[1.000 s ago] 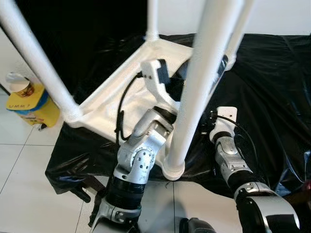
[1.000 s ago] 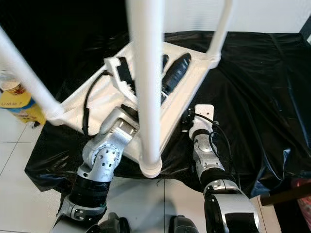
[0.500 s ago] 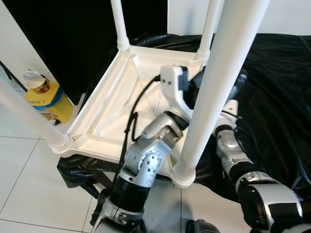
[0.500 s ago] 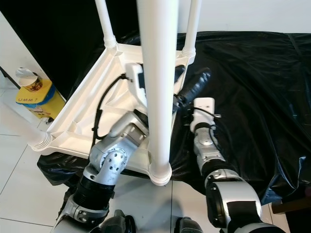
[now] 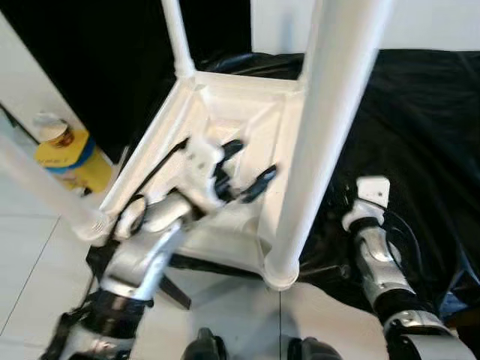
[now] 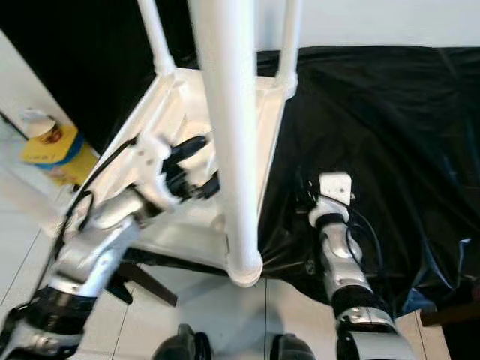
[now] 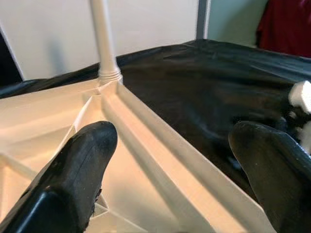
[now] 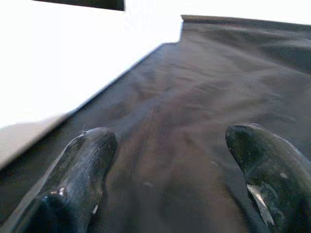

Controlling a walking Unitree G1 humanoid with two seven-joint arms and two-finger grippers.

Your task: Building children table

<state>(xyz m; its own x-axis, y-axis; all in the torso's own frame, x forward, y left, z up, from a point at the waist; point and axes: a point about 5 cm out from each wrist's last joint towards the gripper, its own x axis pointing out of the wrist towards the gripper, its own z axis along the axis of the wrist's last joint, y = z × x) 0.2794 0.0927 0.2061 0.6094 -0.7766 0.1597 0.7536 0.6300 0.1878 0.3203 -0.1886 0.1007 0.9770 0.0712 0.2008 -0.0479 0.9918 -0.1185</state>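
The white plastic children's table lies upside down on a black sheet, with its legs pointing up. The nearest leg rises through the middle of the head views. Another leg stands at a far corner. My left gripper hovers open over the ribbed underside of the table, just left of the near leg, with nothing between its fingers. My right arm rests on the sheet right of the table. The right gripper is open over the black sheet, close beside the table's white edge.
A yellow and blue container with a cup on top stands on the white tiled floor at the left. A black bar sticks out under the table's front edge. Red cloth hangs beyond the sheet.
My left arm has drawn back and to the left, from beside the near leg to over the table's underside, and is blurred by motion. The right arm has hardly moved. The head camera shifted.
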